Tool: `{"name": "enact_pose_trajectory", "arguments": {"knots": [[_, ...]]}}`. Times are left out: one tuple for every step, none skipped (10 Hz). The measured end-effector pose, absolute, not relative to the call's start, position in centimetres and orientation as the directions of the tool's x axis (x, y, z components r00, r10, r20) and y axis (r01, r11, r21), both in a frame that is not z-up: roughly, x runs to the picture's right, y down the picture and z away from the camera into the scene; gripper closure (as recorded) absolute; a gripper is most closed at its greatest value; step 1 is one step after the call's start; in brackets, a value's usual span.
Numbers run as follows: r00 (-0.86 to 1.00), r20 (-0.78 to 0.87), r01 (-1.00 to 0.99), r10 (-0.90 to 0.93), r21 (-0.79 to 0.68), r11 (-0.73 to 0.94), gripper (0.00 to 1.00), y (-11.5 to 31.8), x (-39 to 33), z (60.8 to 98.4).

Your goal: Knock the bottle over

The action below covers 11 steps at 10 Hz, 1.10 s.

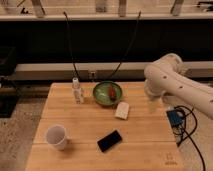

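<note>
**A:** Bottle?

**B:** Bottle (77, 90) upright on the far-left part of the wooden table (80, 120). It is just beside the green bowl (100, 97) and apart from it. Not tipped.

**A:** Gripper?

**B:** Gripper (153, 103) hangs under the bend of the white arm (170, 80), over the table's right side. It is well apart from the bottle, with the bowl between them. Open or closed: cannot tell.

**A:** Progress?

**B:** My read: nothing done yet. The reach across and the sideways push are all left.

**A:** Count.

**B:** One bottle. One bowl, with a red-orange item (114, 92) inside. One pale block (122, 110) near the bowl's front right. One black phone (109, 140). One white paper cup (56, 136), front left. One blue box (175, 118) with cables, off the right edge. One arm, one gripper.
</note>
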<state>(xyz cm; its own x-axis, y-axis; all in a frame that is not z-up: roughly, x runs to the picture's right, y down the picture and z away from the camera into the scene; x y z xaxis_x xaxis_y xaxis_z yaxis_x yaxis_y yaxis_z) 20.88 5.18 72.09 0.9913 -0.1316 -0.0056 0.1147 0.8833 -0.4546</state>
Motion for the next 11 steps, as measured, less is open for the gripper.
{"name": "enact_pose_trajectory", "arguments": {"knots": [[0.989,0.001,0.132,-0.148,-0.447,0.885,0.20,4.6,19.8,72.5],[0.986,0.008,0.153,-0.166,-0.440,0.885,0.20,4.1,18.9,72.8],[0.984,0.013,0.166,-0.178,-0.435,0.885,0.20,3.8,18.5,72.9],[0.981,0.018,0.182,-0.193,-0.428,0.885,0.20,3.2,17.8,73.2],[0.976,0.033,0.207,-0.213,-0.419,0.884,0.20,2.7,16.2,73.4],[0.972,0.044,0.228,-0.231,-0.412,0.882,0.20,2.2,14.8,73.7],[0.967,0.053,0.249,-0.249,-0.404,0.880,0.20,1.8,13.8,74.0],[0.963,0.059,0.265,-0.264,-0.399,0.878,0.20,1.6,13.3,74.1],[0.958,0.068,0.282,-0.279,-0.390,0.876,0.20,1.2,12.7,74.3],[0.953,0.077,0.300,-0.293,-0.382,0.874,0.20,0.9,12.0,74.6],[0.950,0.081,0.308,-0.300,-0.379,0.873,0.20,1.0,11.8,74.7]]}}
